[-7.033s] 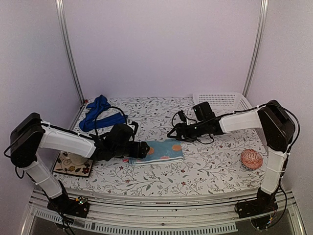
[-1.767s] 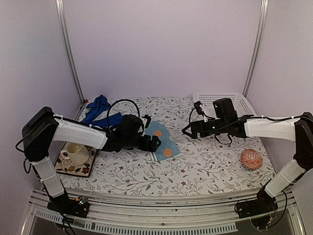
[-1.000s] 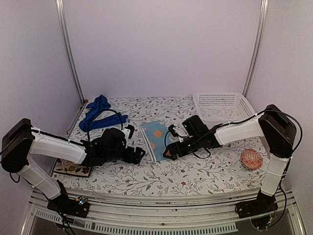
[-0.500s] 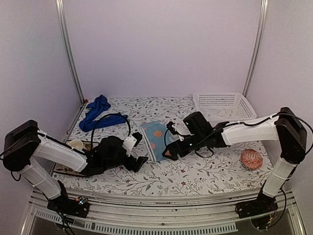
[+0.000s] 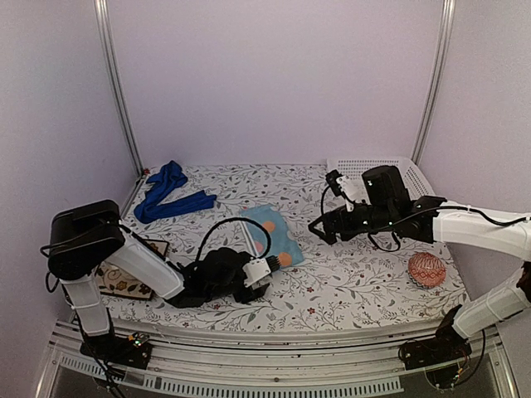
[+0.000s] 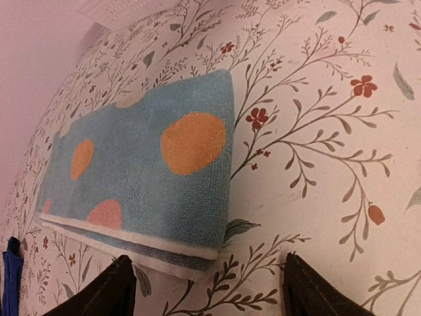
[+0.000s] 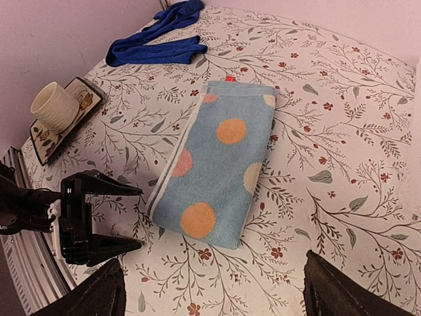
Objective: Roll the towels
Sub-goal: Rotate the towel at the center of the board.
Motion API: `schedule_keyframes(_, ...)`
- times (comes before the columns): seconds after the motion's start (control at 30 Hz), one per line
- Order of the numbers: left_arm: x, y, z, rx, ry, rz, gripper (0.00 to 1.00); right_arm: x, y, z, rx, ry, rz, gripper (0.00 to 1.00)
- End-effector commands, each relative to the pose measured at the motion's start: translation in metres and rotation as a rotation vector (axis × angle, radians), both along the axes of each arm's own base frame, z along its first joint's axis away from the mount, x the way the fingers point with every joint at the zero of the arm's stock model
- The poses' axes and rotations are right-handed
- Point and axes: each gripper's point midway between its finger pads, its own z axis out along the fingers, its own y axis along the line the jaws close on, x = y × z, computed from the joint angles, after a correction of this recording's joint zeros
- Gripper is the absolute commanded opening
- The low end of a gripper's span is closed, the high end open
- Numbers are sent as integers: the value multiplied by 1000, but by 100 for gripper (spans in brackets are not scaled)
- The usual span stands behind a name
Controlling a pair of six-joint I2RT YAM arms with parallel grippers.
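Top external: right end effector (image 5: 319, 231) backed off light-blue towel (image 5: 274, 235), left end effector (image 5: 267, 267) nearer (both spread).

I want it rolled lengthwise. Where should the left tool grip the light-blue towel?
Probably the near corner of the light-blue towel, where white-striped long edge meets short end. It lies flat and folded, so come in low from the robot's left, where the left tool faces that layered edge.

Orange and pink dots on the white-edged light-blue towel (image 7: 220, 171); plain royal-blue towel (image 7: 158, 49); grey vines, red flowers across the white worktop (image 7: 342, 151).
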Motion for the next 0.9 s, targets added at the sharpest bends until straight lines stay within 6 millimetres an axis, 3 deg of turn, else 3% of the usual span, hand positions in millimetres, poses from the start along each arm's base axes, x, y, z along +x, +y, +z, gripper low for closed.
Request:
schedule_keyframes(0.0, 6, -9, -2, 86, -107, -23, 77, -9, -6, 0, -2, -7, 8, 94)
schedule_keyframes(0.27, 17, -9, -49, 306, -98, 6, 63, -13, -9, 7, 21, -27, 12, 94)
schedule_keyframes(0.63, -7, -6, -46, 329, -11, -26, 55, -16, -13, 18, 45, -51, 15, 94)
schedule_keyframes(0.87, -2, 7, -62, 421, 4, 26, 47, -17, -12, 21, 53, -50, 22, 94)
